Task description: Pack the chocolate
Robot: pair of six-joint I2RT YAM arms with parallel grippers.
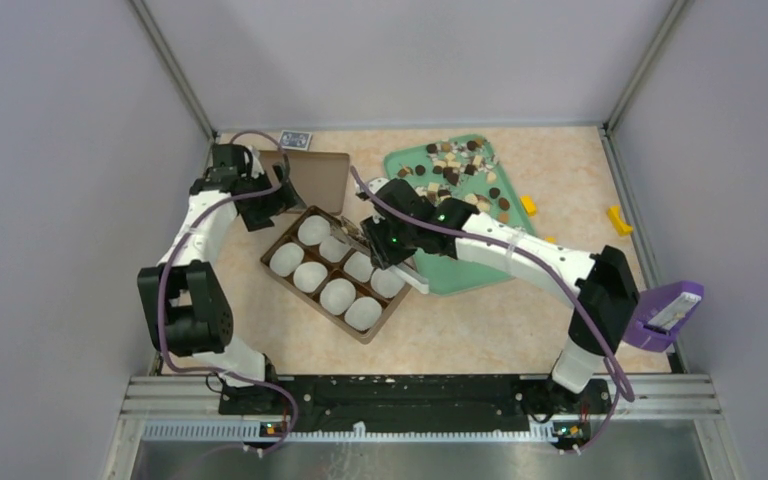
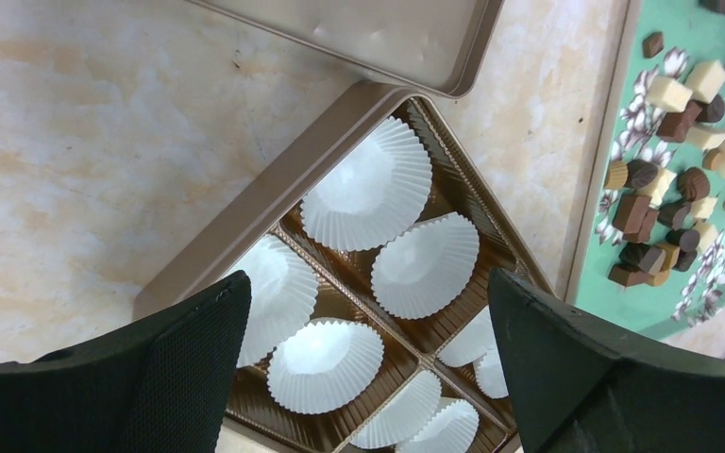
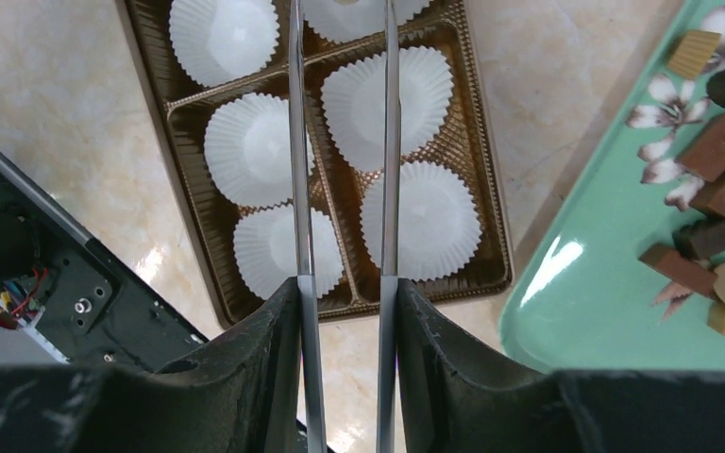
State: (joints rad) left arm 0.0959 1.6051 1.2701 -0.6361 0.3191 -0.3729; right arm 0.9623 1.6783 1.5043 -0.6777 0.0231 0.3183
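Left claw (image 2: pixel 366 283) is hanging spread wide above the far end of the golden-brown compartmented box (image 1: pixel 284 236). Right claw (image 3: pixel 342 28), carrying two long thin metal blades, is reaching over the box's white pleated paper cups (image 1: pixel 338 293). The blades are standing narrowly apart with their tips out of wrist view, so I cannot tell whether they are pinching anything. The small dark-brown, tan and cream chocolate pieces (image 1: pixel 460 170) are lying heaped on the mint-green flowered tray (image 1: pixel 460 283), just beside the box on the beige marbled worktop (image 1: pixel 480 335).

R pincer (image 3: pixel 345 304) clamping metal tongs (image 3: pixel 295 142), over box (image 3: pixel 483 179) w/ paper cups (image 3: pixel 420 222), chocs (image 3: pixel 717 142) on green tray (image 3: pixel 604 283)
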